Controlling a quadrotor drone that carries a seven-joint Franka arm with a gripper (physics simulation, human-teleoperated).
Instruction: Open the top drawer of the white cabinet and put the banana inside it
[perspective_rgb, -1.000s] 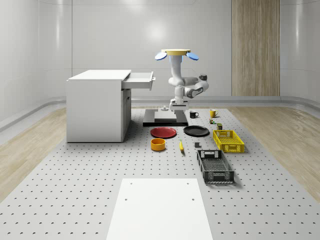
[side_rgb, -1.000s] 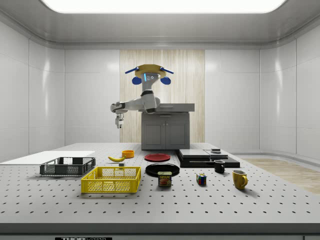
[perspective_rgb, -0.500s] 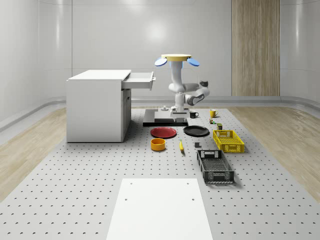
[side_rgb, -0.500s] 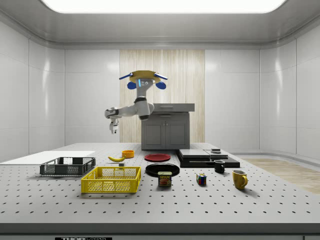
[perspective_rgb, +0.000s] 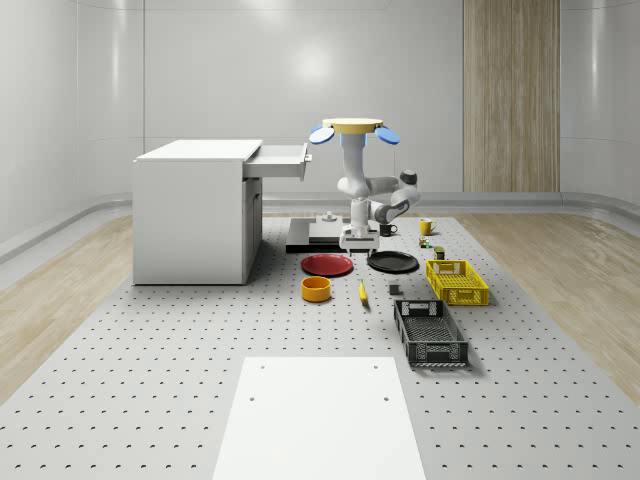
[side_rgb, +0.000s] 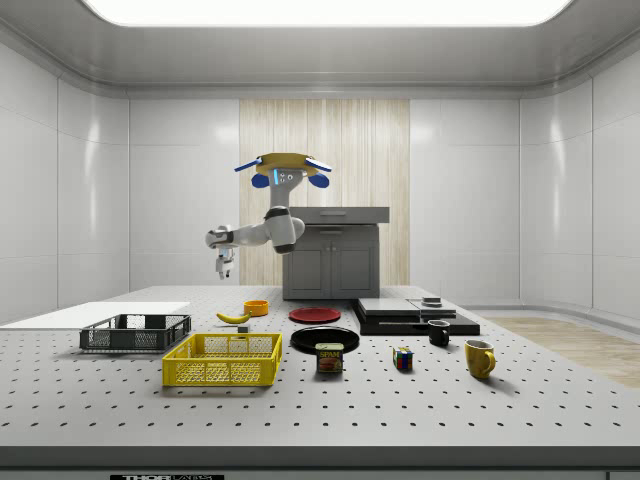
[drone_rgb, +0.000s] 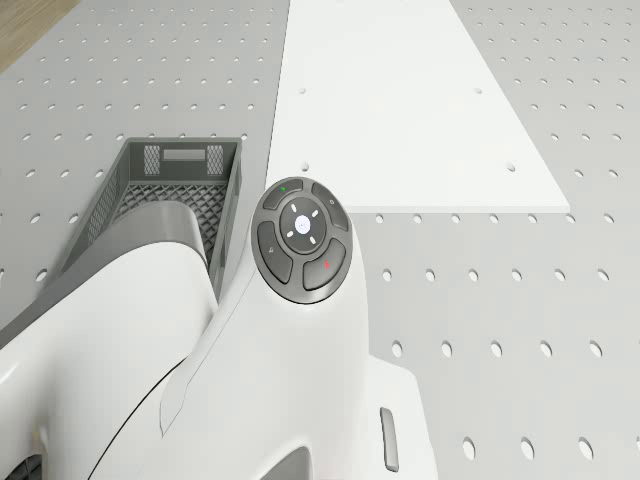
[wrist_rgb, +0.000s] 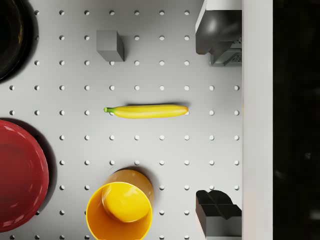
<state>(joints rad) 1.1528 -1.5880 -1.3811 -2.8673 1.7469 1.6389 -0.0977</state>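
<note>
In the whole-scene view, the yellow-topped quadrotor drone (perspective_rgb: 351, 127) hovers above the grey perforated table (perspective_rgb: 150, 380), on the near side of the red round plate (perspective_rgb: 327, 265). Its white arm hangs down with the gripper (perspective_rgb: 357, 240) pointing at the table. The white box-shaped cabinet (perspective_rgb: 190, 220) stands at this view's left with its top drawer (perspective_rgb: 282, 160) pulled out. The slim yellow banana (perspective_rgb: 362, 292) lies on the table between the orange round bowl (perspective_rgb: 316, 289) and the black mesh crate (perspective_rgb: 430, 333).

In the side view, the gripper (side_rgb: 224, 271) hangs well above the banana (side_rgb: 234, 318), apart from it.

In the wrist view, the two dark fingertips (wrist_rgb: 216, 210) stand wide apart and hold nothing; the banana (wrist_rgb: 147, 111) lies flat between them, beside the bowl (wrist_rgb: 119, 211).
</note>
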